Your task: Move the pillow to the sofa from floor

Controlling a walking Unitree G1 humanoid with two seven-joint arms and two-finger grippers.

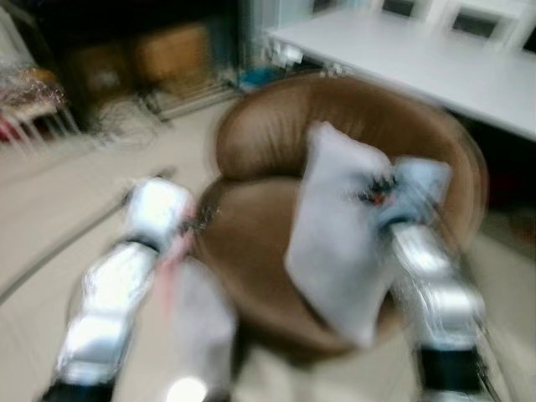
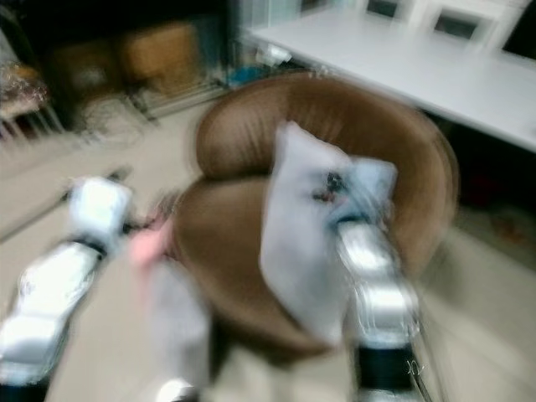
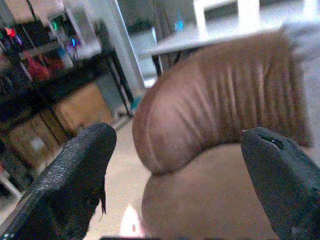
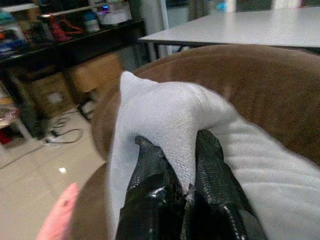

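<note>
Right gripper (image 4: 182, 165) pinched tight on fold of pale grey fabric pillow (image 4: 165, 115), both black fingers (image 4: 212, 165) pressed into cloth near one corner. Pillow (image 1: 339, 230) off floor, hanging upright and slightly tilted in front of round brown sofa chair (image 1: 268, 134), lower edge over seat; contact with seat hard to tell through blur. Silver right arm (image 1: 435, 285) reaching up from below to pillow's right edge.

Left gripper (image 3: 175, 165) spread wide, nothing between fingers (image 3: 75, 175), aimed at brown sofa backrest (image 3: 220, 95) and seat, apart from both. Silver left arm (image 1: 126, 276) out over beige floor (image 1: 59, 201) just left of sofa. Blurred pink shape (image 4: 57, 215) near sofa's left side, identity unclear. Second blurred grey shape (image 1: 201, 327) low between left arm and sofa front, also unclear.

White rectangular table (image 1: 435, 59) behind sofa at right. Dark metal shelving (image 3: 60, 60) with cardboard boxes (image 1: 172, 50) behind at left, small colourful items on upper shelf. Cable (image 4: 65, 135) on floor near shelving. Head views heavily motion-blurred.
</note>
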